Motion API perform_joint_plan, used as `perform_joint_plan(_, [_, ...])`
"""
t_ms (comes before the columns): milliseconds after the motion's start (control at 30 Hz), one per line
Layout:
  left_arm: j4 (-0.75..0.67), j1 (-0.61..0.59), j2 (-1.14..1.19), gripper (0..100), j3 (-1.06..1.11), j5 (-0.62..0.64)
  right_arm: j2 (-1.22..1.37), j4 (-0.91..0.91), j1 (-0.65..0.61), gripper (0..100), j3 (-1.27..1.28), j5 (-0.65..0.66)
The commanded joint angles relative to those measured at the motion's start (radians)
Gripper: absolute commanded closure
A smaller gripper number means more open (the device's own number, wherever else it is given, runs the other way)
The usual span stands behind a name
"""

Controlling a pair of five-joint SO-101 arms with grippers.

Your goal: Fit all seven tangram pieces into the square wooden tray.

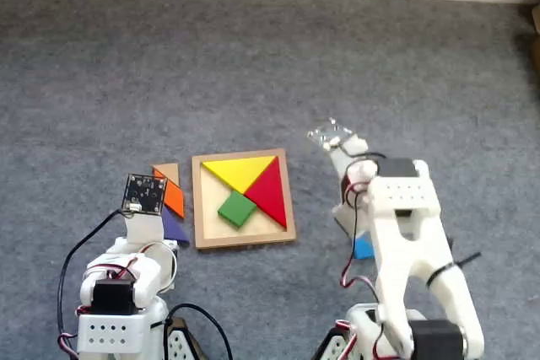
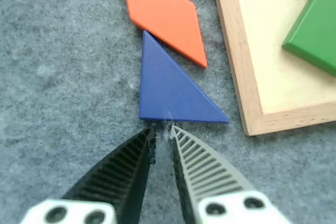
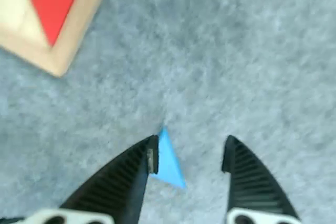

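High view: the square wooden tray (image 1: 245,242) lies mid-counter on the grey felt (image 1: 101,65); it holds three pieces, a yellow triangle (image 1: 239,171) along its 12 o'clock side, a red triangle (image 1: 270,193) along its 3 o'clock side, and a green square (image 1: 237,209) just toward 6 o'clock from centre; the 9 o'clock part of the floor is bare. Outside the rim at 9 o'clock a tan piece (image 1: 169,172), an orange parallelogram (image 1: 174,198) and a dark blue triangle (image 1: 175,228) lie in a row, with the left arm (image 1: 118,284) at 7 o'clock; a light blue triangle (image 1: 364,248) lies at 4 o'clock, partly under the right arm (image 1: 405,233).

Left wrist view: the left arm's jaws are pressed almost together, only a slit between them, pinching nothing; their tips meet one edge of the dark blue triangle, whose far corner touches the orange parallelogram; the tray corner is just beside it.

Right wrist view: the right arm's jaws are spread, with the light blue triangle between them, against one jaw; the tray corner holding the red triangle is well apart.

The pieces look like thin, stiff, light painted wood, probably smooth enough to skid on the felt. The low edges are the only purchase, so jaws should straddle a piece across two opposite sides. The light blue triangle looks ready for that; the dark blue one needs wider jaws first.
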Motion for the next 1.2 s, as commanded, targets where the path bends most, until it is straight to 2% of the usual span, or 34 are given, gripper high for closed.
perform_joint_plan(0, [0.003, 0.001, -0.047, 93, 0.021, 0.005, -0.058, 0.013, -0.002, 78.2, 0.071, 0.017])
perform_joint_plan(167, [0.003, 0.001, -0.047, 93, 0.021, 0.005, -0.058, 0.008, 0.038, 78.2, 0.154, 0.118])
perform_joint_plan(300, [0.003, 0.001, -0.047, 93, 0.021, 0.005, -0.058, -0.064, 0.087, 78.2, 0.183, 0.172])
perform_joint_plan(533, [0.003, 0.001, -0.047, 93, 0.021, 0.005, -0.058, -0.174, 0.088, 78.3, 0.286, 0.210])
perform_joint_plan(833, [0.003, 0.001, -0.047, 93, 0.021, 0.005, -0.058, -0.205, 0.088, 90.3, 0.315, 0.210])
perform_joint_plan(1033, [0.003, 0.001, -0.047, 93, 0.021, 0.005, -0.070, -0.131, 0.087, 95.0, 0.272, 0.203])
perform_joint_plan(1167, [0.003, 0.001, -0.047, 93, 0.021, 0.005, -0.070, -0.044, 0.087, 95.0, 0.137, 0.092])
